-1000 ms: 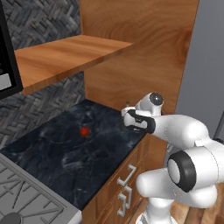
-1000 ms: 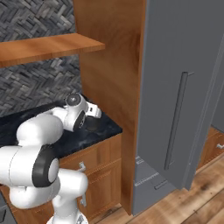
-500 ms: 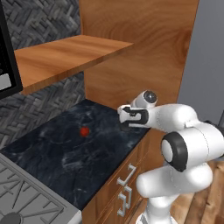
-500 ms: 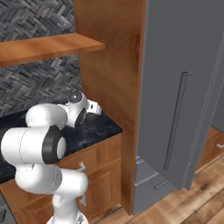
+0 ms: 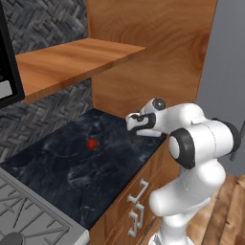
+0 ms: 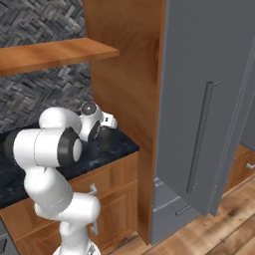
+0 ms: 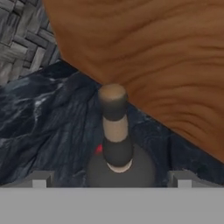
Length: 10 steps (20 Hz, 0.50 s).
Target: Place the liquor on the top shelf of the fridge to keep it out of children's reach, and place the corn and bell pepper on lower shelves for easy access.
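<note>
The liquor is a dark bottle with a tan cork, standing on the black marble counter near the wooden side wall. My gripper is open, with one fingertip on each side of the bottle's round body and not touching it. From the base views the hand hovers just over the liquor. The small red bell pepper lies on the counter to the left, and a sliver of it shows behind the bottle. The grey fridge stands to the right, its door hiding the shelves. The corn is out of view.
A wooden shelf hangs over the counter, with a black microwave at far left. The stove borders the counter's near left end. A wooden wall panel separates counter and fridge. Drawers sit below.
The hand has slid a little left along the counter's right end to over the liquor, and the elbow has swung forward. The jaws stayed open.
</note>
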Motion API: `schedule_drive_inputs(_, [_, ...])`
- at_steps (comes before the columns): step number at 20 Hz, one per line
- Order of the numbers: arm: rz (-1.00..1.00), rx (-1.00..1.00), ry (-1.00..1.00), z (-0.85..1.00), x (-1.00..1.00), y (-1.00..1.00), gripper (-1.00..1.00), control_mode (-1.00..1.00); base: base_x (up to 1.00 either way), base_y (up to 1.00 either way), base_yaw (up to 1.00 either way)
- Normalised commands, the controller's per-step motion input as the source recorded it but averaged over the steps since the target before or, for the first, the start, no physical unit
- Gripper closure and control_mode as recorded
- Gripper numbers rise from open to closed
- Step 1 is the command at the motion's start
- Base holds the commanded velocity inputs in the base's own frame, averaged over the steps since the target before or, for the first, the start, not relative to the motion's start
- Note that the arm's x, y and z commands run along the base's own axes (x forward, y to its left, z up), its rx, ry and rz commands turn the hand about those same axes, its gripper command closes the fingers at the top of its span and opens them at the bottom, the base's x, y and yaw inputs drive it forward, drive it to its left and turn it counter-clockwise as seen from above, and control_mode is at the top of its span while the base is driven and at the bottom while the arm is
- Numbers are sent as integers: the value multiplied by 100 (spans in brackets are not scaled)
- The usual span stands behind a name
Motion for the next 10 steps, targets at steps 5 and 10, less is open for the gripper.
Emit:
schedule_drive_inputs(5, [0, 0, 0, -29, 30, 0, -100, -100, 0, 0, 0])
schedule_drive_inputs(10, [0, 0, 0, -29, 29, 0, -100, -100, 0, 0, 0])
